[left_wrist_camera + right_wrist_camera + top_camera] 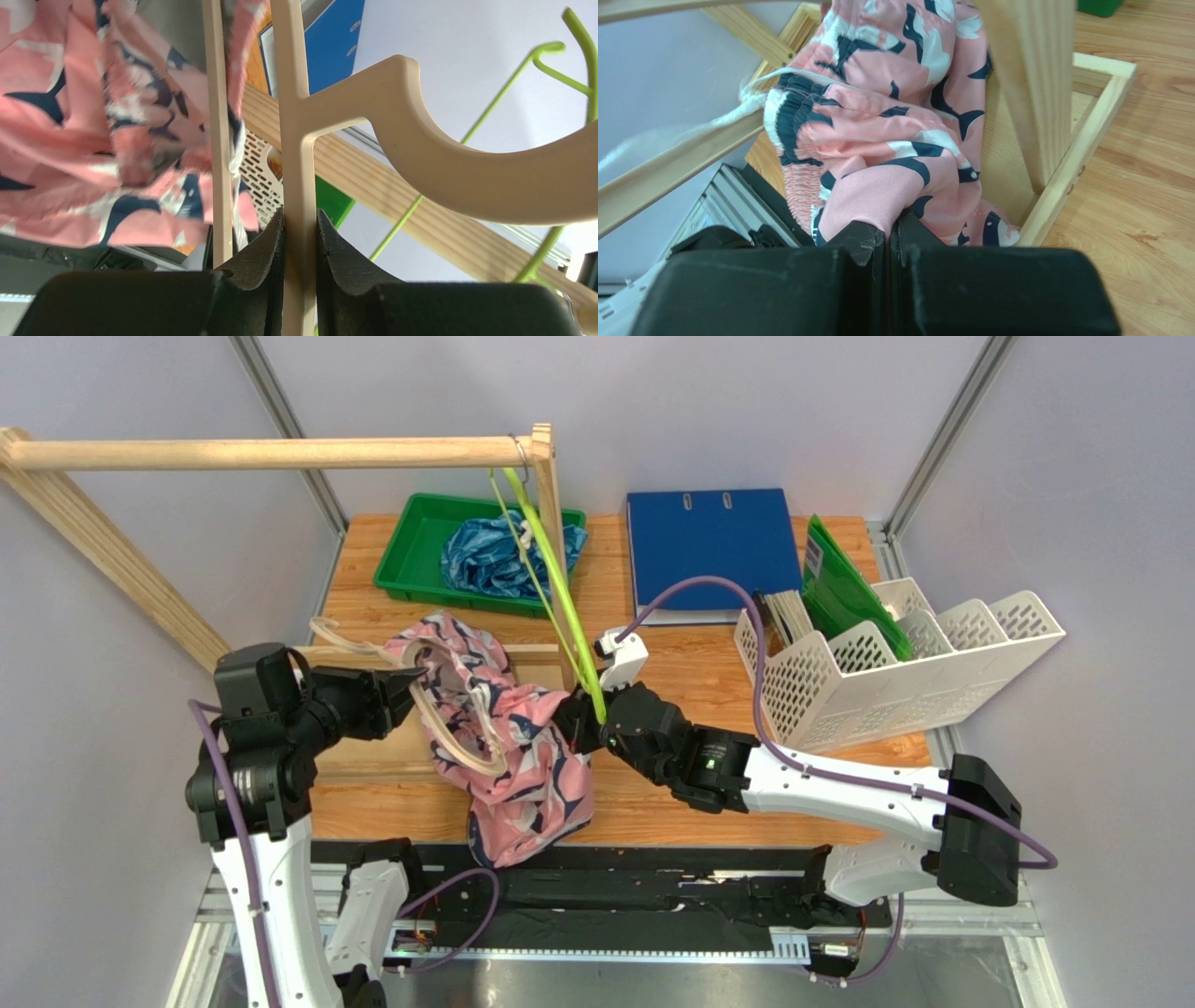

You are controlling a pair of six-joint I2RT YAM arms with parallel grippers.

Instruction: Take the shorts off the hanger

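Left gripper (300,234) jaws pinch the shoulder bar of the beige plastic hanger (435,147); right gripper (889,241) jaws clamp the pink swim shorts (878,133) with dark-blue and white shapes, draped on it beside the post of the wooden rack (281,452). Blue-teal wavy shorts (491,557) lie in a green tray (397,553) behind that rack.

Teal shorts (484,560) partly behind green hangers (578,651)
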